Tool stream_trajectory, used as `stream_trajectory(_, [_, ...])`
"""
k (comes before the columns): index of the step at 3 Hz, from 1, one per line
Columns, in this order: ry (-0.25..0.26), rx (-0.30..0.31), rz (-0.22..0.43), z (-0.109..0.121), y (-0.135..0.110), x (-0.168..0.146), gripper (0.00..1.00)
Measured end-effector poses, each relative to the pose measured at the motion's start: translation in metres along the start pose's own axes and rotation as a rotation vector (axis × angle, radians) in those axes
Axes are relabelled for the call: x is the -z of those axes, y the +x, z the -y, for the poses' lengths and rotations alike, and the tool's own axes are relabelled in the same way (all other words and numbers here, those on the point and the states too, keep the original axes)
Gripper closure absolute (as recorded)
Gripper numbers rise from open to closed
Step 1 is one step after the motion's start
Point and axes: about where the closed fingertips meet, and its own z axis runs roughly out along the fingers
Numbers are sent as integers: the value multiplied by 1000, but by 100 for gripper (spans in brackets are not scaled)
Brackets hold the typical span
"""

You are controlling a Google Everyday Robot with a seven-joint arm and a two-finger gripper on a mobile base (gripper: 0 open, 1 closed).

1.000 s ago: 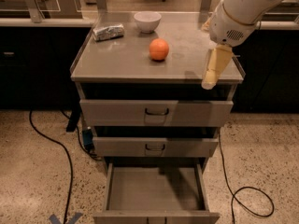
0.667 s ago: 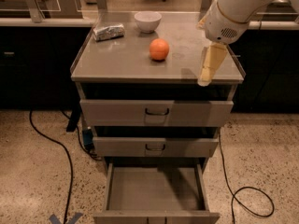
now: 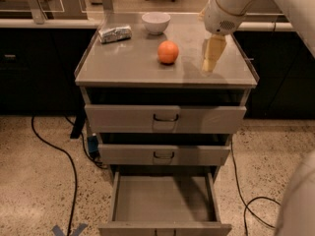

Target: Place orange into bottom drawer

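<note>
The orange (image 3: 168,52) sits on the grey cabinet top (image 3: 128,68), near its middle. My gripper (image 3: 209,65) hangs from the white arm at the top right and points down at the cabinet top, to the right of the orange and apart from it. It holds nothing that I can see. The bottom drawer (image 3: 165,203) is pulled out at floor level, and its flat grey floor is bare.
A white bowl (image 3: 156,22) and a crumpled silver packet (image 3: 115,33) sit at the back of the cabinet top. The two upper drawers (image 3: 166,118) are slightly ajar. Black cables (image 3: 54,146) lie on the speckled floor on both sides. Dark counters stand behind.
My gripper has moved left and a little back over the cabinet top, closer to the orange. The orange, the bowl and the drawers have not moved.
</note>
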Motion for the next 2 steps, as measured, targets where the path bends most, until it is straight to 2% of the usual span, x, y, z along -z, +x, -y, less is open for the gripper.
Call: stream_trajectory(2, [-12, 17, 11, 51, 1, -40, 0])
